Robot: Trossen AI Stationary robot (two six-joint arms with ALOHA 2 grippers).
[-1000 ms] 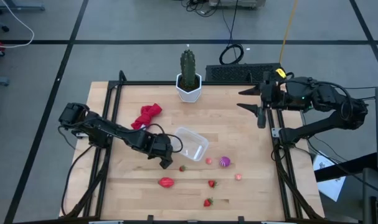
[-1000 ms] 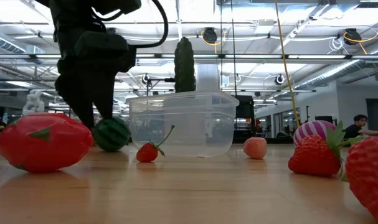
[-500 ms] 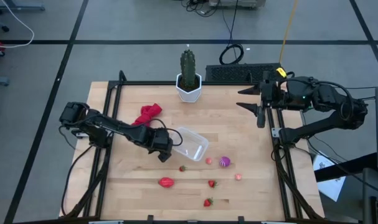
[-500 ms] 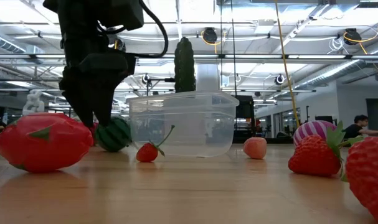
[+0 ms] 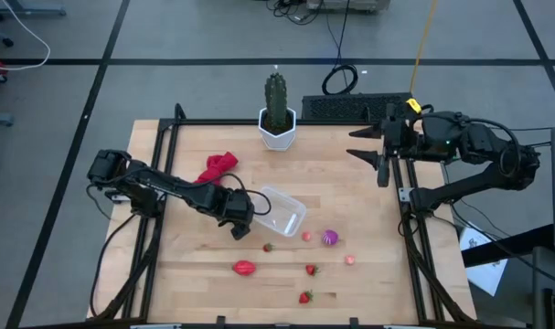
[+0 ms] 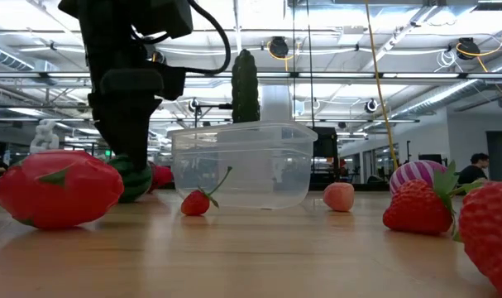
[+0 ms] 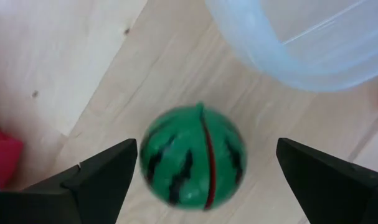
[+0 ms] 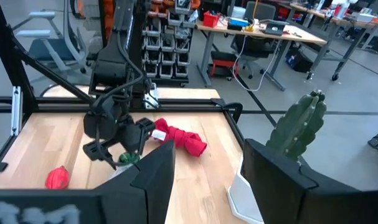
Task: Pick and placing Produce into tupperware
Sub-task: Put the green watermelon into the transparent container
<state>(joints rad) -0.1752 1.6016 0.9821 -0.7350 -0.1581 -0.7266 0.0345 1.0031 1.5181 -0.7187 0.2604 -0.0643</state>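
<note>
A green striped ball [image 7: 193, 155] rests on the wooden table, just beside a corner of the clear tupperware [image 5: 282, 210]. My left gripper [image 7: 207, 177] points down over the ball. It is open, one finger on each side of the ball with a gap to both. In the high view the left gripper [image 5: 240, 225] hides the ball. The tupperware has nothing inside in the low view [image 6: 242, 165]. My right gripper [image 5: 368, 148] is held high at the table's far right, open with nothing between its fingers.
Other produce lies near the front: a red oval [image 5: 244, 268], a small cherry [image 5: 268, 247], pink bits [image 5: 306, 236], a purple ball [image 5: 330, 238] and strawberries [image 5: 311, 270]. A red cloth [image 5: 218, 167] lies to the far left. A cactus in a white pot [image 5: 277, 114] stands at the far edge.
My left gripper has gone a little toward the table's far edge, up to the tupperware's corner, and has rolled about its own axis. It now stands over the green ball and stays open. The ball has rolled slightly toward the table's left.
</note>
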